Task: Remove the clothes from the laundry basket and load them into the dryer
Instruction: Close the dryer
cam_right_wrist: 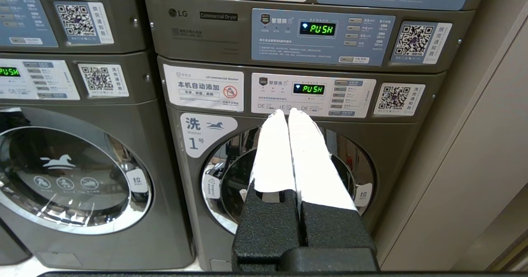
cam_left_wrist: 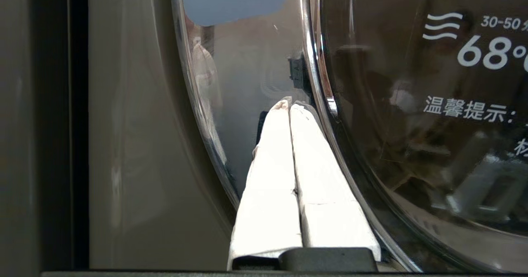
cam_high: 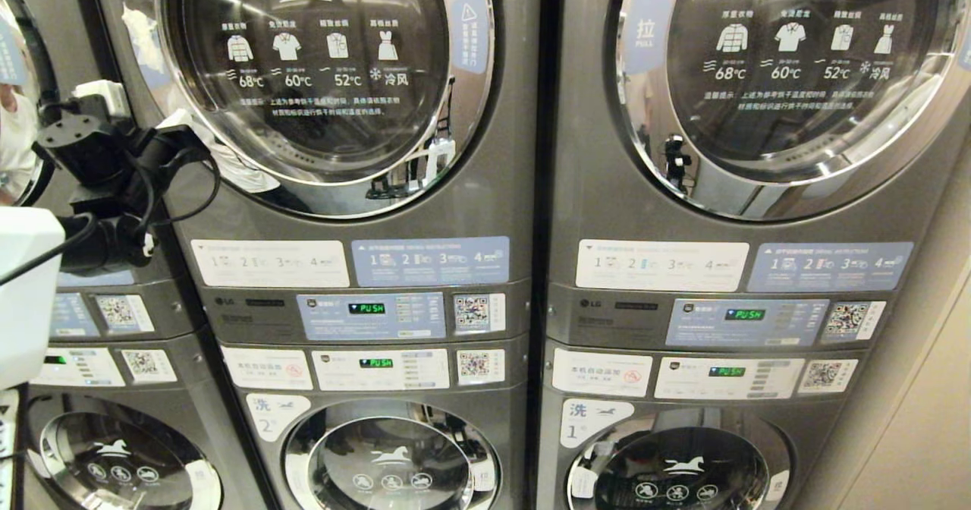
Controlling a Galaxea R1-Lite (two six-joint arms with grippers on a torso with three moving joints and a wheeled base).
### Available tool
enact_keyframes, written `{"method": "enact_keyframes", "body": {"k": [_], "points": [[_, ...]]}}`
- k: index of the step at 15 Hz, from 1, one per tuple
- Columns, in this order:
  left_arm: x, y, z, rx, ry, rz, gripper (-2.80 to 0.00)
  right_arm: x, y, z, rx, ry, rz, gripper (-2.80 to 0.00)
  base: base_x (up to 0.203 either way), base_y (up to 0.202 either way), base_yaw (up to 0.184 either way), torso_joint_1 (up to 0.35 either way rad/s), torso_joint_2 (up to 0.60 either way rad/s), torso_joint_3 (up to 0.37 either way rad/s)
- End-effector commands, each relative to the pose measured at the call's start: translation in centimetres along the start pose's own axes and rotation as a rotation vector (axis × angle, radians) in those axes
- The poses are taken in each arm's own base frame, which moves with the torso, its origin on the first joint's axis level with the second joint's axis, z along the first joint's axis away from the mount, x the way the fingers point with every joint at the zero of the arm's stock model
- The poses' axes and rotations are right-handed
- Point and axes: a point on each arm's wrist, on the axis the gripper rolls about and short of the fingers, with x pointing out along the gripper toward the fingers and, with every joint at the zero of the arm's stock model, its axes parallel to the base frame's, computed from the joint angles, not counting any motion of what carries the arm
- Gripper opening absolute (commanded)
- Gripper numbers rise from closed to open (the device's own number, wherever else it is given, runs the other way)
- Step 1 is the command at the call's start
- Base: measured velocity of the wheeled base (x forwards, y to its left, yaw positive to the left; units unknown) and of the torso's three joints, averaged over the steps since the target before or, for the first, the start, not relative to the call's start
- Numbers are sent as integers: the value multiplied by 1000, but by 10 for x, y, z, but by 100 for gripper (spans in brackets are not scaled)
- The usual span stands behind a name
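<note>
Left gripper [cam_left_wrist: 288, 106] closed, empty, at dryer door [cam_high: 326, 77] rim, upper left

Needs hooking behind the chrome edge, pulling gently outward; right gripper [cam_right_wrist: 287, 113] closed, empty, idle

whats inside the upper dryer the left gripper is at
Nothing can be made out inside the dryer door: its dark glass shows only printed labels and reflections. The left gripper rests at its rim.

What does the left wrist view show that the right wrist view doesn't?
Only the left wrist view shows the left gripper, shut, against the chrome rim of a dryer door marked 68 degrees. Only the right wrist view shows the right gripper, shut, facing washer 1, the PUSH displays and the QR stickers. Both show grey machine fronts with round glass doors.
</note>
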Motion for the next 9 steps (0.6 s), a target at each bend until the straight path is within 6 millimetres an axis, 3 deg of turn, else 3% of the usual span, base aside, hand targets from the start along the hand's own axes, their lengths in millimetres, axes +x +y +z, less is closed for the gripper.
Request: {"method": "enact_keyframes", "body": {"k": [1,5,7,9], "points": [[-1,-3,23,28,-66,-9,-280,0,0,0,-1,0,0,-280,0,0,0,0,0,0],[-21,-19,138,163,-308,-16,-280,0,0,0,-5,0,0,-280,0,0,0,4,6,1],[-42,-28,196,222,-415,10,-280,0,0,0,1,0,2,-280,0,0,0,0,0,0],[-70,-40,242,254,-475,23,-280,0,0,0,4,0,0,-280,0,0,0,0,0,0]]}}
